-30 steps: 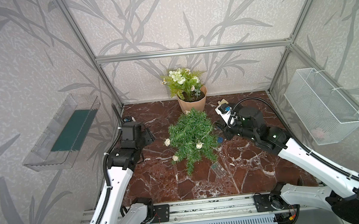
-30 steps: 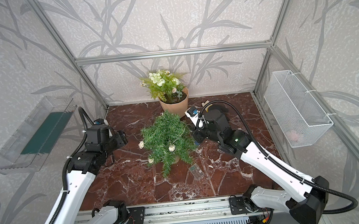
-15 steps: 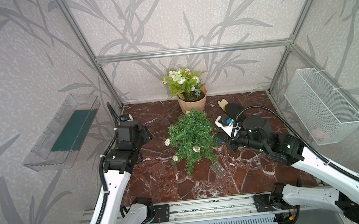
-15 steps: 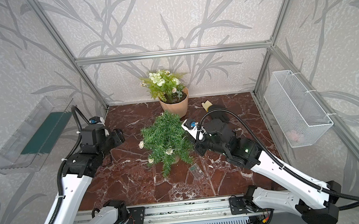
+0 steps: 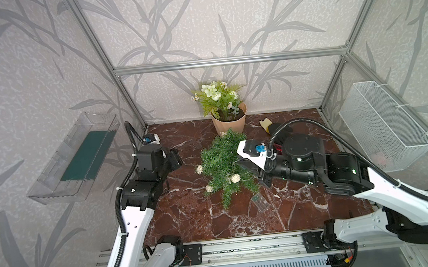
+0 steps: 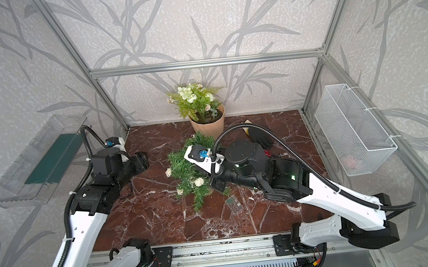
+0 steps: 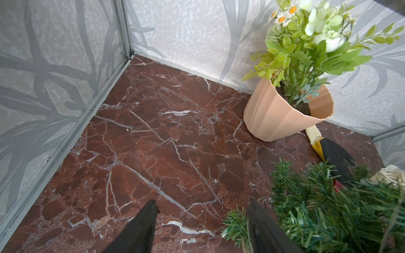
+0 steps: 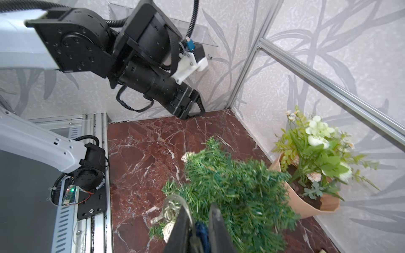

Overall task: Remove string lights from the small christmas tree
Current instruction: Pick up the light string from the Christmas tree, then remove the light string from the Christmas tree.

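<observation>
You have one tree (image 5: 223, 160) on the floor (image 5: 188, 211), just in front of the one pot (image 5: 229, 123). The lights (image 5: 234, 178) sit in its branches: three cream balls (image 5: 197, 169) show in both top views. Their one clear box (image 5: 260, 201) lies on the floor near the tree. Your right gripper (image 8: 199, 208) pinches the pale wire (image 8: 201, 230) of the lights over the tree. Your left gripper (image 7: 202, 207) is spread wide over the floor, beside the tree.

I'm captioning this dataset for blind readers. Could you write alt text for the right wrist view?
The right claw pinches the thin pale wire of the string lights at the edge of the small christmas tree. Beyond it, the left claw hangs open above the marble floor, and a potted plant stands by the wall.
</observation>
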`<state>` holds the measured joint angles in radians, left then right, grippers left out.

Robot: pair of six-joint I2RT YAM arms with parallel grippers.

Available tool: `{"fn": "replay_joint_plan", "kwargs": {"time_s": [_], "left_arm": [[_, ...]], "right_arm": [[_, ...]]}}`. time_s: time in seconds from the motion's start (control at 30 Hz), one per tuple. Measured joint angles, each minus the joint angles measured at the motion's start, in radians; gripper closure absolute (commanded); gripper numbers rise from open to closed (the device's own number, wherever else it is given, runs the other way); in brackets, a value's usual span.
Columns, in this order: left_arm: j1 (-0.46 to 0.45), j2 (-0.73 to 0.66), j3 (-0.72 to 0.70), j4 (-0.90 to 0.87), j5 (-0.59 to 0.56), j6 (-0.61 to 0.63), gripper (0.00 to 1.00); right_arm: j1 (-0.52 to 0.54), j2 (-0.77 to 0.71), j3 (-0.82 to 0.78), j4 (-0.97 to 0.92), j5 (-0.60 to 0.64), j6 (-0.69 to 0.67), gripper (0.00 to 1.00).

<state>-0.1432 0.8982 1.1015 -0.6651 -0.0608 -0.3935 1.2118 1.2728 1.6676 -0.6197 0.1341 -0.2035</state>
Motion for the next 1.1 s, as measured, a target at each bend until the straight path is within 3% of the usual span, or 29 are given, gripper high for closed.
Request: {"fn": "replay_joint_plan", "kwargs": {"time_s": [0.27,0.43,0.77,0.83,1.1], "left_arm": [[0.0,-0.022,0.053,-0.015,0.083,0.021,0.32],[-0.003,-0.048,0.079,-0.031,0.09,0.046,0.25],[-0.003,-0.1,0.109,-0.099,0.032,0.068,0.23],[-0.003,-0.114,0.109,-0.117,0.015,0.072,0.23],[-0.003,-0.151,0.113,-0.161,-0.02,0.079,0.22]], "right_arm": [[0.007,0.245,0.272,-0.006,-0.071,-0.032,1.0],[0.008,0.433,0.526,-0.035,-0.078,-0.062,1.0],[-0.016,0.901,1.219,-0.173,-0.028,-0.138,1.0],[-0.041,0.932,1.249,-0.167,-0.034,-0.13,1.0],[-0.263,0.929,1.113,-0.052,-0.123,0.007,1.0]]}}
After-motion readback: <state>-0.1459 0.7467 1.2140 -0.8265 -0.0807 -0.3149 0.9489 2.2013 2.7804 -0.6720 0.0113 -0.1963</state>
